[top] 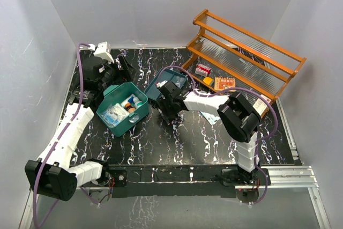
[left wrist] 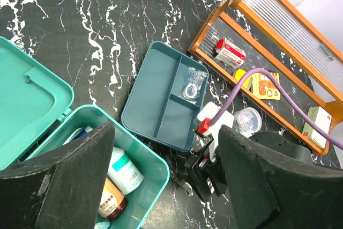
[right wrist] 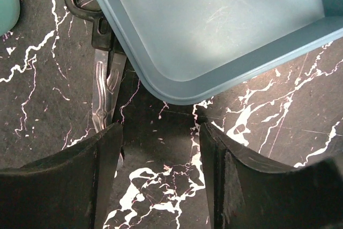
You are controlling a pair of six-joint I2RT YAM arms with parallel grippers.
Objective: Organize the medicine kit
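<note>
The medicine kit (top: 140, 116) is a teal box standing open at the left, with bottles and packets inside. In the left wrist view its lid (left wrist: 27, 105) lies back and a white bottle (left wrist: 124, 170) shows in the box. Its darker insert tray (top: 161, 81) (left wrist: 155, 100) lies apart on the table, with a clear bag (left wrist: 193, 81) in one compartment. My left gripper (top: 119, 71) (left wrist: 166, 186) hangs open above the kit, holding nothing. My right gripper (top: 162, 112) (right wrist: 158, 175) is open, low over the table at the tray's near corner (right wrist: 182, 92). A black-handled metal tool (right wrist: 104, 84) lies beside its left finger.
An orange wooden rack (top: 244, 52) stands at the back right and holds a red-and-white box (top: 202, 69), an orange packet (top: 224, 83) and a white box (top: 262, 105). A clear round container (left wrist: 247, 120) sits near the right arm. White walls close in on three sides.
</note>
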